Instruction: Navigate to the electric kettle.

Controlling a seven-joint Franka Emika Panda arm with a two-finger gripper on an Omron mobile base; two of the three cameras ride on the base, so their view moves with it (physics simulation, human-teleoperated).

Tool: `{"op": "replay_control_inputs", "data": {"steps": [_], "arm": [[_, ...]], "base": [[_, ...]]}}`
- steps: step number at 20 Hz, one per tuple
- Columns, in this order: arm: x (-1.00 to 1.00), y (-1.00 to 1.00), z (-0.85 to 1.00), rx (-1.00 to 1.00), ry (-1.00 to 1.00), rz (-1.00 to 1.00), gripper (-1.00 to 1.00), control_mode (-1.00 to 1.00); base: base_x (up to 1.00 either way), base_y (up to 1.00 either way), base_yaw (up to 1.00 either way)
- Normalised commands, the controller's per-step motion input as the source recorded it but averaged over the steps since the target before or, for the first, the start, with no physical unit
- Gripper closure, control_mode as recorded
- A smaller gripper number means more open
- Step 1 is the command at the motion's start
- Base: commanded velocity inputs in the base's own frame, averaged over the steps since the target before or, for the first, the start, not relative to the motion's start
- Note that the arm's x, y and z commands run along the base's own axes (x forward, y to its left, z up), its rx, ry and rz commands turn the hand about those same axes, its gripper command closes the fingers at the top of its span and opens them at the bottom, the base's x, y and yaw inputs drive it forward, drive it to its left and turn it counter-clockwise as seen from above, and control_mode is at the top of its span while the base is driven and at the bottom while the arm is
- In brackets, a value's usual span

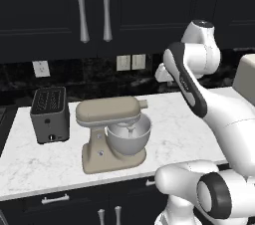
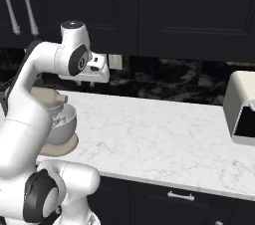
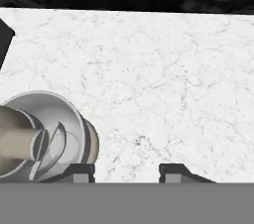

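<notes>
Gripper, fingers spread and empty, hangs right of the beige stand mixer over white marble counter. Which way the electric kettle lies cannot be told (likely a drive away).

Kitchen (rendered), marble counter, toaster, mixer

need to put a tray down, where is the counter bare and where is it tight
The widest bare patch of marble counter runs from the stand mixer rightward to the beige appliance at the far right. A smaller strip lies in front of the toaster. It is tight between toaster and mixer, and the gripper hangs beside the mixer bowl.
</notes>
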Motion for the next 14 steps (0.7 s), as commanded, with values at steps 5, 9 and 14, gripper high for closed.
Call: {"op": "replay_control_inputs", "data": {"steps": [5,9,14], "arm": [[-0.76,0.0,0.1,-0.03,-0.28,0.0,-1.0,-1.0],[-1.0,0.0,0.32,-0.01,-0.39,-0.01,-1.0,-1.0],[-0.51,0.0,0.05,0.0,-0.06,0.0,-1.0,-1.0]], "base": [[0.0,0.0,0.0],[0.0,0.0,0.0],[0.0,0.0,0.0]]}}
